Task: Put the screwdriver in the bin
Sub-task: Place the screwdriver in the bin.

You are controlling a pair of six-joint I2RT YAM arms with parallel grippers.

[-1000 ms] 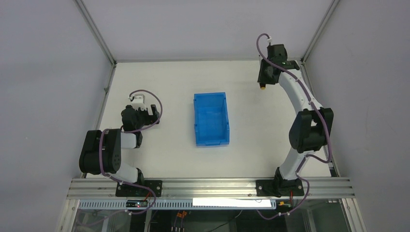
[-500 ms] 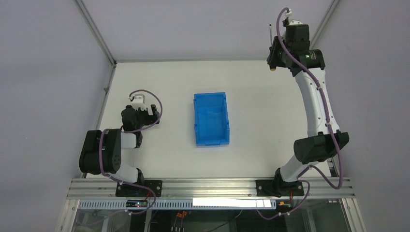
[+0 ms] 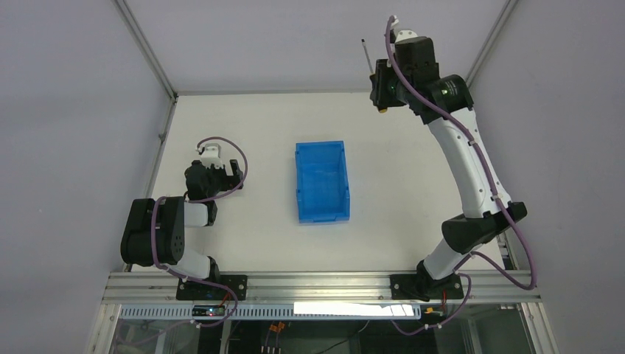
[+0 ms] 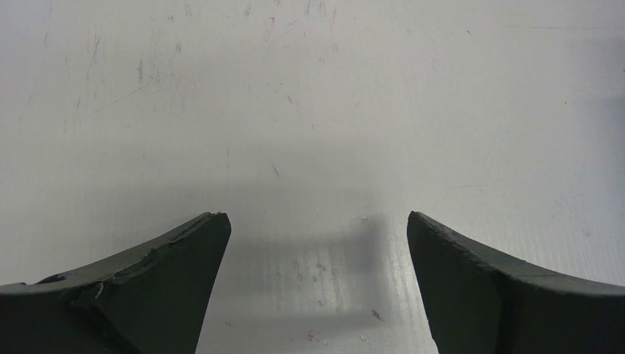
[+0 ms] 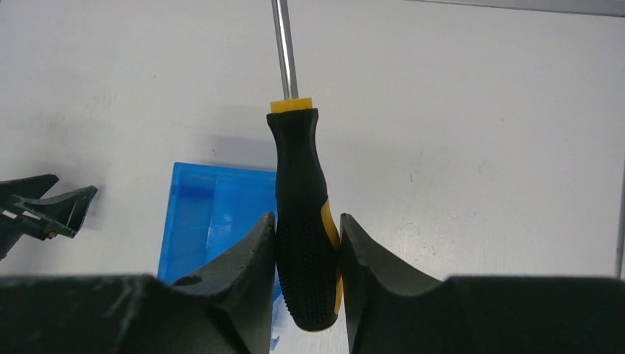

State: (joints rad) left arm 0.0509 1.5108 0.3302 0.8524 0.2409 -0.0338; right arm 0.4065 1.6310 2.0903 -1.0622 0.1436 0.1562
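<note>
The screwdriver [image 5: 302, 214] has a black-and-yellow handle and a thin metal shaft. My right gripper [image 5: 306, 218] is shut on its handle, with the shaft pointing away from the wrist. In the top view the right gripper [image 3: 379, 87] hangs high above the table's far right part, and the screwdriver's shaft [image 3: 365, 55] sticks up past it. The blue bin [image 3: 322, 181] sits open-topped in the middle of the table, nearer and to the left of that gripper. The blue bin [image 5: 214, 214] also shows behind the right fingers. My left gripper [image 4: 315, 243] is open over bare table.
The left arm [image 3: 180, 221] is folded at the table's left side, its gripper [image 3: 212, 168] low over the surface. Metal frame posts [image 3: 147, 48] rise at the back corners. The white tabletop [image 3: 413, 184] lies bare around the bin.
The right arm has lifted the screwdriver off the far right of the table and swung it left, towards the bin. The left arm has stayed still.
</note>
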